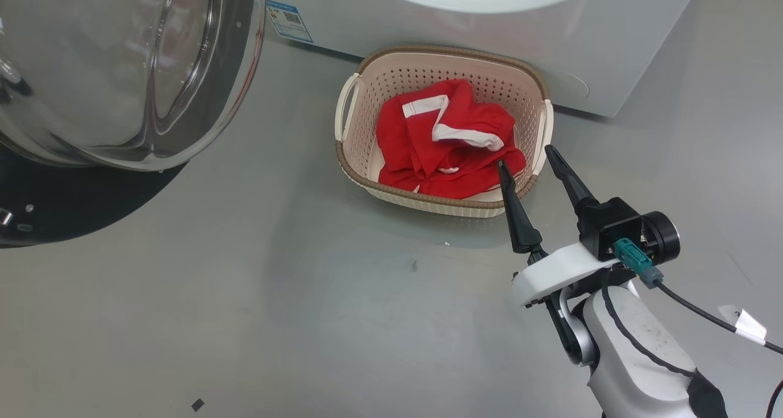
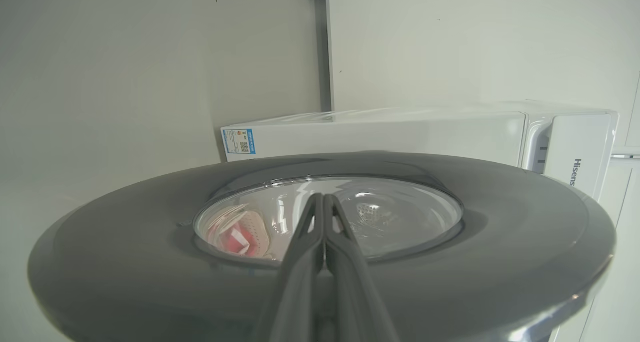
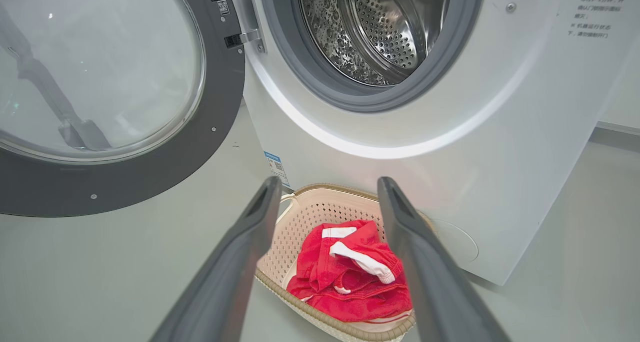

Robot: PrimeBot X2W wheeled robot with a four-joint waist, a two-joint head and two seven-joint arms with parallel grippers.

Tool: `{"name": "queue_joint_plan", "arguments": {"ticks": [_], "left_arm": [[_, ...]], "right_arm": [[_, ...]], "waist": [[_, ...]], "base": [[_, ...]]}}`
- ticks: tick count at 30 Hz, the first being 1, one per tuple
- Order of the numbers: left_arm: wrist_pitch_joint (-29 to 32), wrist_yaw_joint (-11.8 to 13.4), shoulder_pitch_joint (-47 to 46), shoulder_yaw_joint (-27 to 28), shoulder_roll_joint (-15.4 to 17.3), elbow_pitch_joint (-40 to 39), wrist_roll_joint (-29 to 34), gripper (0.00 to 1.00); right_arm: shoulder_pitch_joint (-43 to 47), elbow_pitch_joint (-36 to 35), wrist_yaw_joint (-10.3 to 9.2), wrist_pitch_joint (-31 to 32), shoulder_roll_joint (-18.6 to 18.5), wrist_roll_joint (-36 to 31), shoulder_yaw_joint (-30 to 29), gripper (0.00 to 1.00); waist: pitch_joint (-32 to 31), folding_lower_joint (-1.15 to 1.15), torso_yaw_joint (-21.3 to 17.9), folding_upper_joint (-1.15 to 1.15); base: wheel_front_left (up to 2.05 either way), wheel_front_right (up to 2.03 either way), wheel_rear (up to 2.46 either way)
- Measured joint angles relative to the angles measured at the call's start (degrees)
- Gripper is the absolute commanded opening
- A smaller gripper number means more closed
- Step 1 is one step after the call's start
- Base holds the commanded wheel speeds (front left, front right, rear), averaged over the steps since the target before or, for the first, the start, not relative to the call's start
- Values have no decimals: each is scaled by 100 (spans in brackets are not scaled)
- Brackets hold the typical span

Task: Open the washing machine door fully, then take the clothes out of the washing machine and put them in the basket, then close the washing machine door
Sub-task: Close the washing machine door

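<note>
The washing machine door [image 1: 73,210] stands swung open at the left, its glass bowl [image 1: 122,69] bulging toward me. My left gripper [image 2: 323,198] is shut with nothing in it, fingers pointing at the glass centre of the door's outer face [image 2: 125,262]; contact cannot be told. The washing machine [image 3: 500,131] shows its steel drum [image 3: 380,26], bare in the part visible. On the floor against the machine sits the basket [image 1: 428,52], with the red clothes [image 1: 446,142] lying in it. My right gripper [image 1: 524,155] hangs open just above the basket's near right rim, holding nothing.
Grey floor spreads before the basket and under the door. A blue sticker [image 1: 289,20] marks the machine's lower front. My right arm's black cable [image 1: 703,311] trails off to the right. A wall corner [image 2: 322,46] rises behind the machine.
</note>
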Motion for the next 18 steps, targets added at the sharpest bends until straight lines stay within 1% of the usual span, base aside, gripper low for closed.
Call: {"name": "queue_joint_plan", "arguments": {"ticks": [3,11,14,18], "left_arm": [[234,-96,84,-46,-15,-21,-1,0],[790,-201,265,-100,-162,-115,-69,0],[1095,-249,292,-56,-293,-202,-234,0],[1458,-277,319,-159,-490,-365,-364,0]], "right_arm": [[7,-1,1,0,12,12,-12,100],[149,-9,44,0,22,115,-49,100],[187,-37,44,0,38,156,-74,100],[261,-43,47,0,42,179,-77,100]], "waist": [[-94,0,-8,0],[-332,0,-42,0],[-414,0,-57,0],[-509,0,-71,0]], "base": [[0,0,0],[0,0,0],[0,0,0],[0,0,0]]}}
